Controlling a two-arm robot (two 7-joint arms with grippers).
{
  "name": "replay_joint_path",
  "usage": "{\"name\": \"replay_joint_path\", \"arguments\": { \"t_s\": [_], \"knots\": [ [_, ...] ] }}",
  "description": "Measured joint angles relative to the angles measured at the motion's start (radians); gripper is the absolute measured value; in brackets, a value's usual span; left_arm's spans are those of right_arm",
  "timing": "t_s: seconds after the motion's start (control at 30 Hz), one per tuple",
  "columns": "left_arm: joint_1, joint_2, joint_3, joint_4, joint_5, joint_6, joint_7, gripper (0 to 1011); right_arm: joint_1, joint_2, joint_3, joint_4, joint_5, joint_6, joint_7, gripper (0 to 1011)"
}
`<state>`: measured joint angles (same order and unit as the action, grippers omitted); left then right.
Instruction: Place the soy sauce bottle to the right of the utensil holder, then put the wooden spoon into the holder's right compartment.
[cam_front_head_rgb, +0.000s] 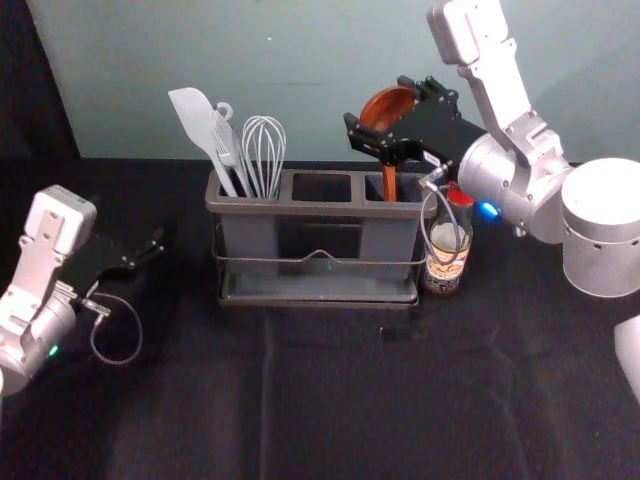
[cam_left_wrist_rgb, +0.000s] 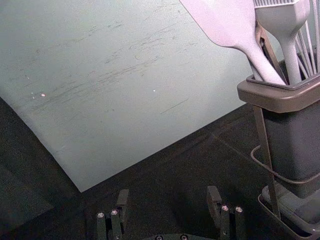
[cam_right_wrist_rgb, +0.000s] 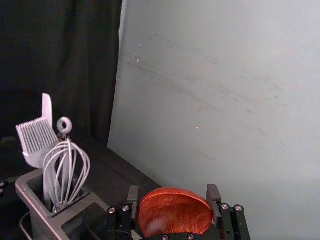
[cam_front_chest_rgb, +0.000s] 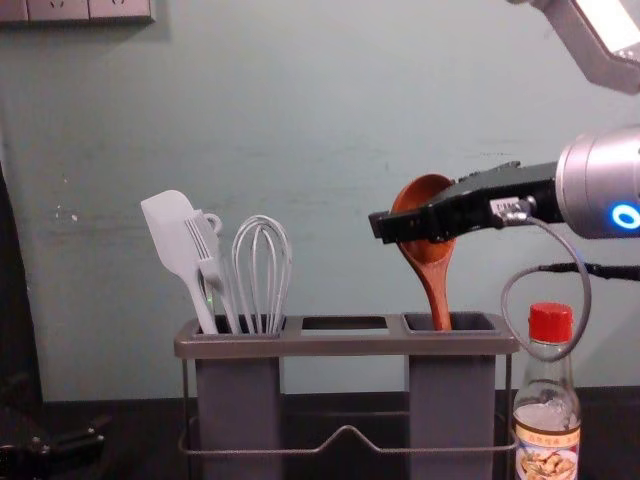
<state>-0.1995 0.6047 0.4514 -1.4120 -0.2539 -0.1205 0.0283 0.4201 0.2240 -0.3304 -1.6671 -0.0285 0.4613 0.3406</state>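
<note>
Desk (cam_front_head_rgb: 330, 400): open between left end effector (cam_front_head_rgb: 144, 252) and utensil holder (cam_front_head_rgb: 320, 208)
Left end effector: wide, idle
Right end effector (cam_front_head_rgb: 377, 103): gripping wooden spoon (cam_front_head_rgb: 389, 184), handle below in right compartment
Soy sauce bottle (cam_front_head_rgb: 447, 245): below right end effector

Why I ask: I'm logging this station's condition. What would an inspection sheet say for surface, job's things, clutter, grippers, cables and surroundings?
Surface: dark cloth, creased.
Job's things: soy sauce bottle upright, right of the utensil holder; wooden spoon handle-down in the right compartment.
Clutter: small dark patch before the holder, unidentifiable.
Other utensils: spatula, basting brush and whisk in the left compartment.
Grippers: right at the spoon's bowl, apparently gripping it; left open, left of the holder.
Cables: loop at each wrist; the right one crosses before the bottle, contact unclear.
Surroundings: scuffed wall, dark curtain, socket panel.
</note>
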Motion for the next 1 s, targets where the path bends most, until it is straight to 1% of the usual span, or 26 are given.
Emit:
{"name": "replay_joint_path", "arguments": {
  "t_s": [0.43, 1.0],
  "knots": [
    [0.000, 0.000, 0.000, 0.000, 0.000, 0.000, 0.000, 1000, -0.023, 0.018, -0.008, -0.002, 0.012, -0.007, 0.013, 841],
    [0.000, 0.000, 0.000, 0.000, 0.000, 0.000, 0.000, 1000, -0.031, 0.037, -0.015, 0.006, 0.030, -0.014, 0.023, 841]
  ]
}}
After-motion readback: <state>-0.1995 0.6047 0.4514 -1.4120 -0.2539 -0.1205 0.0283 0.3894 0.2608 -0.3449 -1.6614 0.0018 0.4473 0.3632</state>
